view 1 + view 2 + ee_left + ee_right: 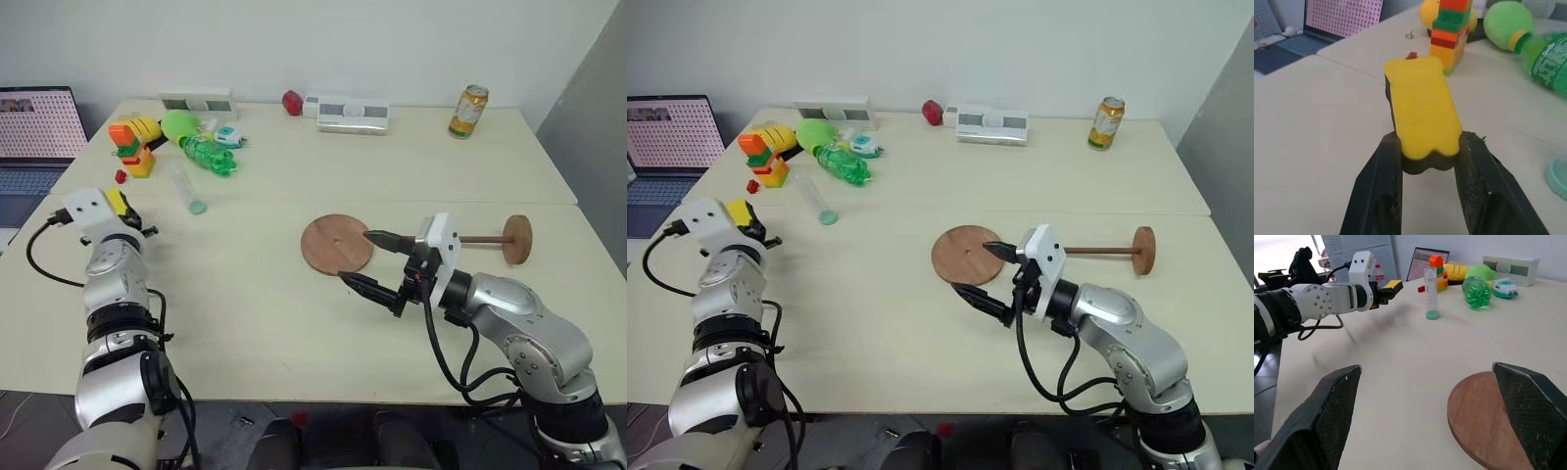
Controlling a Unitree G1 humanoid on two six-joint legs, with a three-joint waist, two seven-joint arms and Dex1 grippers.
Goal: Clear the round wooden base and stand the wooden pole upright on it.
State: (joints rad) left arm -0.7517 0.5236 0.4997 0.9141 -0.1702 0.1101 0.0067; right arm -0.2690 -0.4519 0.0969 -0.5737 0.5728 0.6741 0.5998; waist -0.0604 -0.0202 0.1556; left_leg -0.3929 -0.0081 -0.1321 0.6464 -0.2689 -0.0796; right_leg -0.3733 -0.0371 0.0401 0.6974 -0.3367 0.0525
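Our left claw [1427, 161] had its two black fingers [1378, 196] pressed on the sides of a flat yellow sponge with a dark underside [1422, 112], holding it just above the pale table [245, 294]. Just past the claw stood a small tower of orange, green and red blocks [1449, 29] and a green plastic bottle [1547, 58] lay on its side.

Our right claw [372, 262] was wide open and held nothing. The round wooden base [335, 244], a flat reddish-brown disc, lay right by its fingertips and nothing sat on top of it. The wooden pole [490, 238], a thin dark stick with a disc on one end, lay on its side behind that claw.

We think the step was putting the sponge down far from the base. To do it well, we should lower it onto a bare spot of table, then let go slowly.

We could not read any words on the gold drink can [468, 111] or the laptop [34, 132].
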